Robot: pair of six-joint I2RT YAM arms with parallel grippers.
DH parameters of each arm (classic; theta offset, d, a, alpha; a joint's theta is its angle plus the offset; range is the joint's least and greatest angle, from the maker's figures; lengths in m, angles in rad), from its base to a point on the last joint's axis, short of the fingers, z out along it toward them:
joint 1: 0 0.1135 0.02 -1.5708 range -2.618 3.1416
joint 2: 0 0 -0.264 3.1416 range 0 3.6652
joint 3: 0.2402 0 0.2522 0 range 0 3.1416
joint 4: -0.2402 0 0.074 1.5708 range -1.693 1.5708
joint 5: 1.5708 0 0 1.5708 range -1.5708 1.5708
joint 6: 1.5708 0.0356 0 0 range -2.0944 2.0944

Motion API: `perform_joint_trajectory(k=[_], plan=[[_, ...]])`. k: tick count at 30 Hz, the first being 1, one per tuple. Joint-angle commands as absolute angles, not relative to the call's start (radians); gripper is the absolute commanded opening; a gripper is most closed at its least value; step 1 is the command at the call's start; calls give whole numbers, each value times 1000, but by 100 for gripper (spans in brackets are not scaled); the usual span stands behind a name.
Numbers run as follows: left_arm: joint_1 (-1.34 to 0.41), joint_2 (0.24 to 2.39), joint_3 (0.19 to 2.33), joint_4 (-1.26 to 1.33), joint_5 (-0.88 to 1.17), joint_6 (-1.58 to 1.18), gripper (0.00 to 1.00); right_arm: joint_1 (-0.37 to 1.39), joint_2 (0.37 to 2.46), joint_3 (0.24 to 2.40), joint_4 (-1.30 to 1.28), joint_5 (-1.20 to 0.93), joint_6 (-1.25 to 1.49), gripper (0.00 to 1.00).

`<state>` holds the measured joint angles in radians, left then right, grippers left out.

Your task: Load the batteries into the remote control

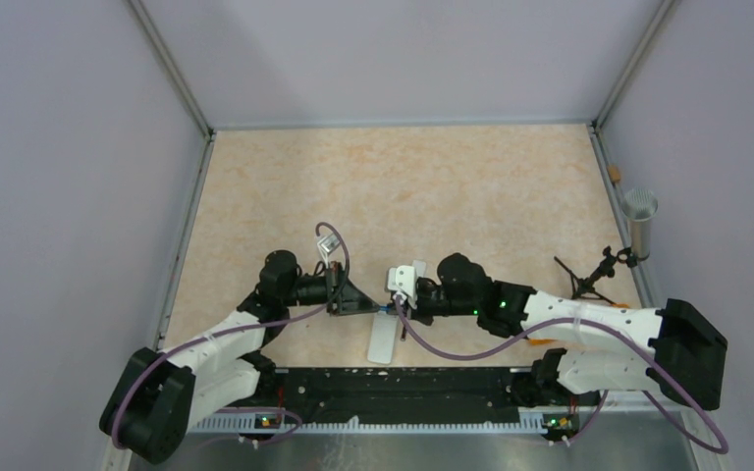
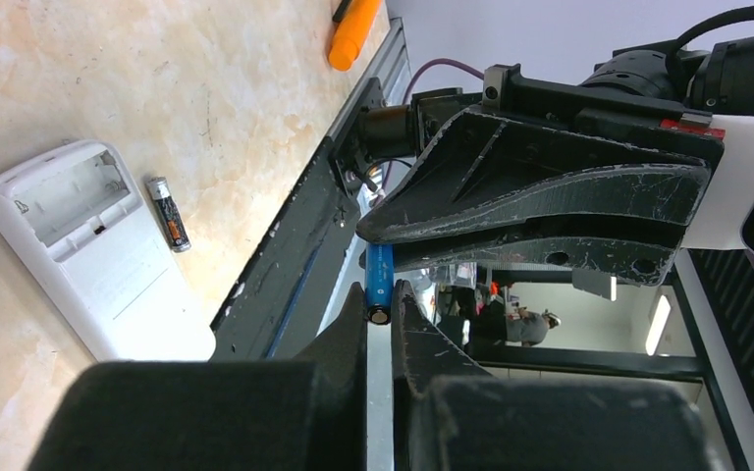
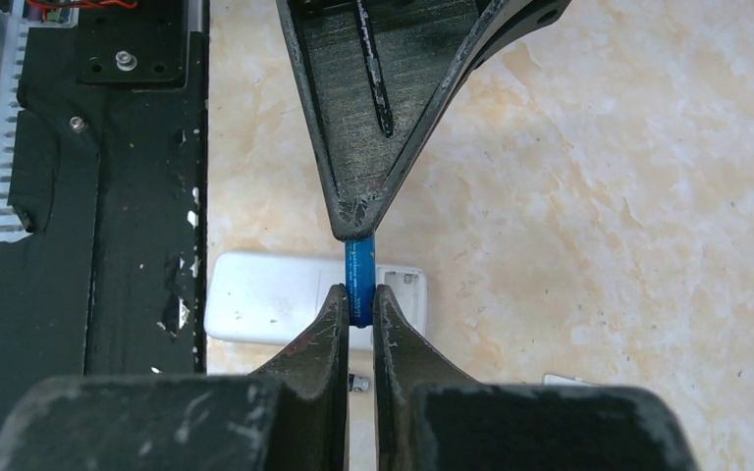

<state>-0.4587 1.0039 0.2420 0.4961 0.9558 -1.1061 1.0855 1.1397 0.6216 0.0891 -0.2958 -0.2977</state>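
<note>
table (image 1: pixel 403 177) | remote control (image 2: pixel 88 245) (compartment open); black battery (image 2: pixel 168 214) beside it | orange object (image 2: pixel 353 34)

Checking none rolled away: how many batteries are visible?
2. The blue battery is pinched between the left gripper and right gripper; the black battery lies beside the remote control.

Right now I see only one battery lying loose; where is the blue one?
In both wrist views, the blue battery is held between the left fingers and right fingers, one at each end, over the remote control.

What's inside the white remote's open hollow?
Nothing: the compartment of the small white rectangular remote control shows bare plastic. The slim black battery lies beside it. The left gripper hides the remote's lower end.
</note>
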Motion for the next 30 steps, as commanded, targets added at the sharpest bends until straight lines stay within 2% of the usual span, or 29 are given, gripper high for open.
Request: perform_joint_trajectory(k=[1, 3, 6, 7, 9, 11, 15, 30], plan=[[-456, 1010, 229, 550, 972, -1106, 6, 1094, 1117, 629, 125, -323, -310, 0], [-453, 1006, 243, 470, 938, -1062, 30, 1094, 1113, 634, 106, -305, -310, 0], [-451, 965, 274, 301, 858, -966, 54, 1095, 1122, 667, 9, -237, -313, 0], [-450, 948, 282, 258, 828, -938, 60, 1094, 1128, 681, -42, -213, -315, 0], [-451, 910, 309, 141, 751, -876, 66, 1094, 1145, 705, -110, -174, -320, 0], [-451, 893, 332, 25, 655, -796, 76, 1094, 1163, 726, -162, -139, -323, 0], [-451, 893, 328, -75, 571, -742, 76, 1093, 1206, 764, -240, -84, -338, 0], [-493, 1018, 280, -136, 666, -710, 73, 1044, 1348, 857, -342, -66, -357, 0]])
